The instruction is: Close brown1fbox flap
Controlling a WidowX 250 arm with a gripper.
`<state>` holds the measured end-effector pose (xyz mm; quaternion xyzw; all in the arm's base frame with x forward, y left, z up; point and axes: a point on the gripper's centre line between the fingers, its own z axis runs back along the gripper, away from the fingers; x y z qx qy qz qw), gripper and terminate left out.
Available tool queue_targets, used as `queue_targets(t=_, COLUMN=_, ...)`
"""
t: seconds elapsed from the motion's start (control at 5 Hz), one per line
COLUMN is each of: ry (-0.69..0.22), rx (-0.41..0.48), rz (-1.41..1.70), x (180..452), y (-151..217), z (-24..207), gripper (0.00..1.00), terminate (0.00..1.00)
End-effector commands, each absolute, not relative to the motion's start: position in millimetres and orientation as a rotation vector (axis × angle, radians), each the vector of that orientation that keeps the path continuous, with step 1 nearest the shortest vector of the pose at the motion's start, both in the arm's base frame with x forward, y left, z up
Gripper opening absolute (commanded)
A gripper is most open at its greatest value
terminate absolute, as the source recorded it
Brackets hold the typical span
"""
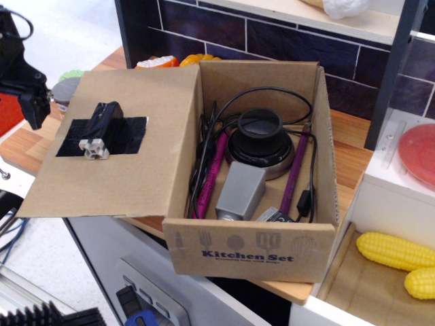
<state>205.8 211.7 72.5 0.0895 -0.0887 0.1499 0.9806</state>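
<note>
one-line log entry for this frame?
phase: approach | flap: open, lying left | brown1fbox: contents exposed | gripper: beside flap's left edge, no contact
</note>
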Motion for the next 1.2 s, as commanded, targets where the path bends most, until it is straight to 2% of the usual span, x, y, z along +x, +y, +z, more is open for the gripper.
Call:
queue_targets(t=0.0, ry=-0.178, rx=0.163, rz=0.351, x=212, y=218, z=66, gripper=1.0, terminate=0.0)
queue_targets(t=0.4, ry=-0.307, rx=-0.06, rz=0.391, x=228, y=203, z=58, gripper=1.0, terminate=0.0)
queue_targets(t=0.6, ry=-0.325, rx=-0.125, rz=0.387, x=232, y=193, z=71, gripper=1.0, terminate=0.0)
queue_targets(t=0.8, ry=-0.322, rx=-0.109, rz=0.373, x=229, y=193, z=87, gripper=1.0, terminate=0.0)
queue_targets(t=1.0, ry=-0.315, rx=-0.055, rz=0.312, x=231, y=195, z=110, gripper=1.0, terminate=0.0)
